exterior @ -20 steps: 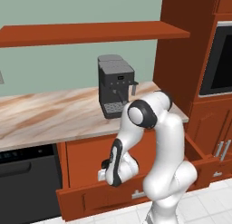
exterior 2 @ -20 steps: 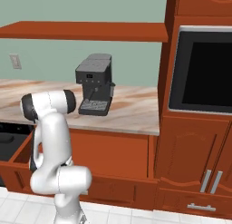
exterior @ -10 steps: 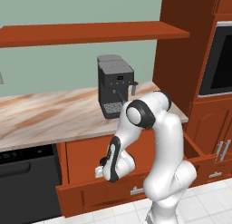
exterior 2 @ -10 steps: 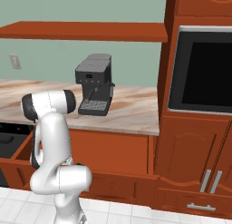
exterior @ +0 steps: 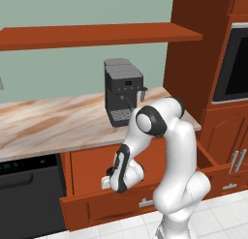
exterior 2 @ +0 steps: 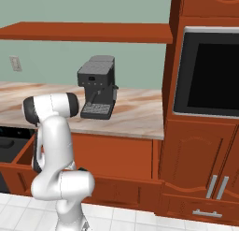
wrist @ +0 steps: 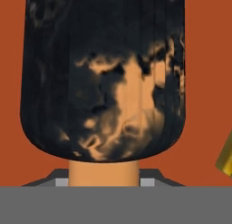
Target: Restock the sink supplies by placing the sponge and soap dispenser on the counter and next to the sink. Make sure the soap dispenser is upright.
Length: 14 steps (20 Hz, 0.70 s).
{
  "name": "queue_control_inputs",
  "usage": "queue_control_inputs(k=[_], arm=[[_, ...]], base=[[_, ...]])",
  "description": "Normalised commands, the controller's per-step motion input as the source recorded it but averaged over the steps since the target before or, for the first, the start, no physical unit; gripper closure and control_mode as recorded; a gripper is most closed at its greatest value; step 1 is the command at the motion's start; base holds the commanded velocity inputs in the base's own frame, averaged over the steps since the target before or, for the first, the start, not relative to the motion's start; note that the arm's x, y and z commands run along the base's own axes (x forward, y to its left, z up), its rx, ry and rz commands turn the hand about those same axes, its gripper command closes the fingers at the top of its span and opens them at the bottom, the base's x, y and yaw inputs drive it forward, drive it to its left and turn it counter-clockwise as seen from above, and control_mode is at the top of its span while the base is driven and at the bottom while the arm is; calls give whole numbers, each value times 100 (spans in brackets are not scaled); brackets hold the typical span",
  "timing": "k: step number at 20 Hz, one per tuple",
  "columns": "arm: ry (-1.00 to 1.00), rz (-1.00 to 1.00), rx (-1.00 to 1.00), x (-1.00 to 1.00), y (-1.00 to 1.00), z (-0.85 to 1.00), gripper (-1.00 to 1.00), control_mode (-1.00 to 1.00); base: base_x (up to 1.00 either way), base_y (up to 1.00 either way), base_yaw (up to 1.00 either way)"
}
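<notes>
Soap dispenser (wrist: 103, 78), down in the open drawer (exterior: 87, 204), is now clenched by jaws that just shut; lifting to the table (exterior: 58, 122) comes next.

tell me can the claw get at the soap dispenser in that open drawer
Probably yes. The arm reaches down into the open drawer, the soap dispenser sits right in front of the hand camera with nothing between, and the claw looks already shut on it.

counter (exterior: 58, 124); coffee machine (exterior: 122, 90) on it
</notes>
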Motion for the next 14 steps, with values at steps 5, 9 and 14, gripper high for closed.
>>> queue_control_inputs(k=[5, 9, 14], arm=[[0, 0, 0, 0, 0, 0, 100, -100], [-4, 0, 0, -2, 0, 7, 100, -100], [-18, 0, 0, -26, 0, 63, 100, -100]], base=[[0, 0, 0], [0, 0, 0], [0, 0, 0]])
